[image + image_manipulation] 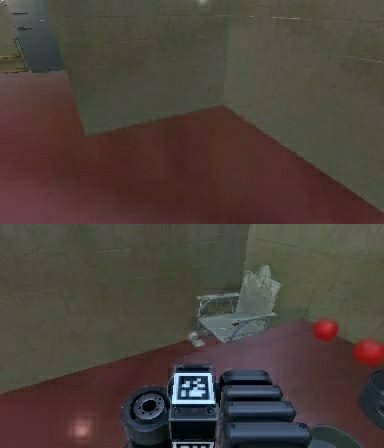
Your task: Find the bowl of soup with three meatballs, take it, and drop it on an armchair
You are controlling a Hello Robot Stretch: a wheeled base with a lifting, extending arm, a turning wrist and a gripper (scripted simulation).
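Two red round things [325, 328] on reddish floor [90, 394]

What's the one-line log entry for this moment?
ahead: wall corner, red floor | arm side: pale chair by wall, two red round things on floor | gripper: cannot tell if holding | phase: likely searching

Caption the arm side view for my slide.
Pale chair-like metal frame against grey-green walls, two round red things on the dark red floor, the robot's dark arm bar in front.

Forward view faces wall corner [224, 103], seemingly near; side view overlooks arm [250, 410].
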